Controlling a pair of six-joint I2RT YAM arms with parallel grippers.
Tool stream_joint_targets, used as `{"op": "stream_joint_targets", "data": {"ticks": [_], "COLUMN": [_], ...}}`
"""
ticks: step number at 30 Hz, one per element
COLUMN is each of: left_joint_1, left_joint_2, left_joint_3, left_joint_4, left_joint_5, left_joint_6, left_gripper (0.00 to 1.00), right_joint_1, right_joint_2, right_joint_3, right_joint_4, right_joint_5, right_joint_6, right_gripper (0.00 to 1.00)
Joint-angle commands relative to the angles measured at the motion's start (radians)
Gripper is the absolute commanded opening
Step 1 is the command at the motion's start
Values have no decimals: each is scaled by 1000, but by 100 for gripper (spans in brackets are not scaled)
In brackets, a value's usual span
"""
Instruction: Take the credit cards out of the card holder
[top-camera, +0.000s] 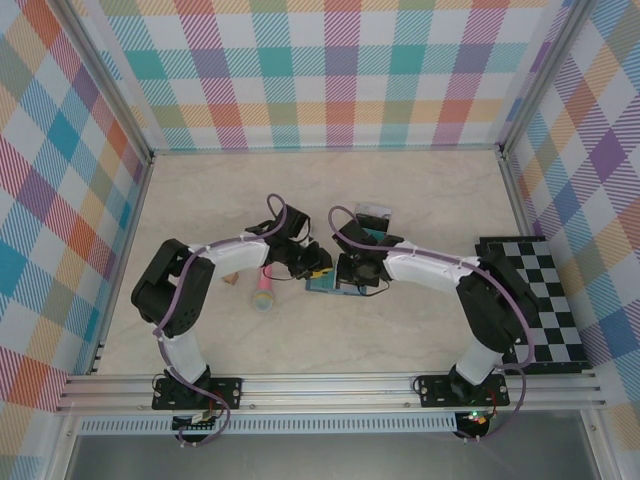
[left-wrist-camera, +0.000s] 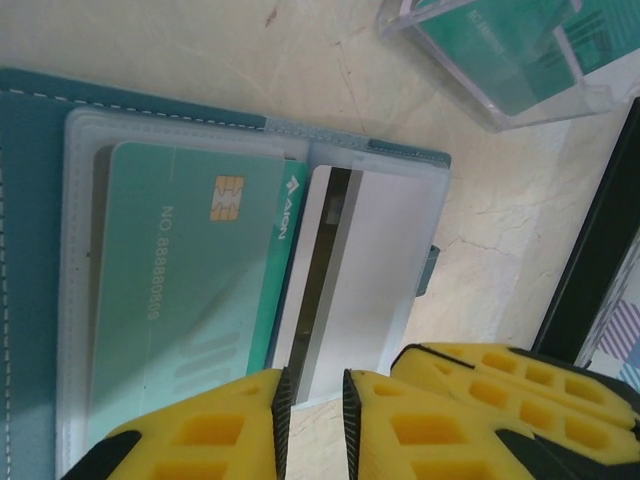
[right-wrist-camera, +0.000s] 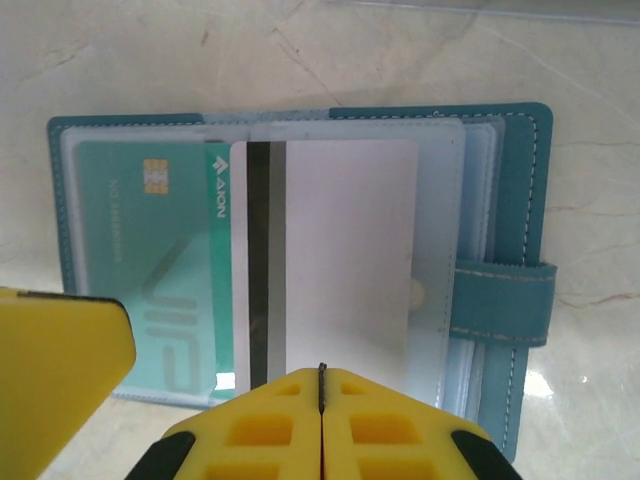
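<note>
1. Position. The card holder (right-wrist-camera: 515, 200) lies open and flat on the table (top-camera: 200, 200), near its middle, between the two grippers.

2. Markings.
- The teal card (right-wrist-camera: 150, 260) sits in the left clear sleeve (left-wrist-camera: 75, 300). It carries a gold chip, "AION" beside a logo, large pale letters "VIP", and "NO." followed by a digit row beginning 8888.
- The grey card (right-wrist-camera: 340, 250) sits in the right clear sleeve, beside the teal card. It has a black magnetic stripe along one long side. No writing can be read on it.
- Print on the teal cards in the clear box (left-wrist-camera: 500, 60) is too blurred to read.

3. Grippers.
- The right gripper (right-wrist-camera: 322, 410) has its jaws fully together, with the tips at the grey card's near edge. It is not possible to tell whether they press on the card.
- The left gripper (left-wrist-camera: 312, 410) has its jaws a narrow slit apart, at the same near edge by the stripe. Nothing is seen clamped between them.
- The two grippers stand just beside each other.

4. Edges and clearance.
- The holder's strap (right-wrist-camera: 505, 300) projects past the right cover edge.
- There is bare table beyond the holder's far edge, and the clear box stands near that edge.
- The pink stick (top-camera: 263, 292) lies just left of the left gripper.
- The checkered board (top-camera: 535, 300) lies at the table's right edge, well apart from the holder.
</note>
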Motion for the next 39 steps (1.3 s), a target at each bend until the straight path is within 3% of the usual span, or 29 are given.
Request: {"op": "stream_joint_targets", "data": {"ticks": [1,9,19,39], "left_joint_1": [-1,-2,3,7], "left_joint_2": [44,88,132,153], "left_joint_3": [31,57,53,34], "left_joint_4": [-8,-11,-33,31], "left_joint_5": [38,85,94,127], "left_joint_6": [21,41,66,60], "left_gripper": [22,23,25,22], "right_joint_1": [-14,-37,-78,-84], "right_joint_2": [26,74,116,119], "right_joint_3": [41,40,-26,-30], "right_joint_4": [-30,-29,58,38], "right_joint_5": [-13,-50,-200,-197], "right_joint_6": [-18,-18,1,-3], "right_gripper": [8,8,7,7]}}
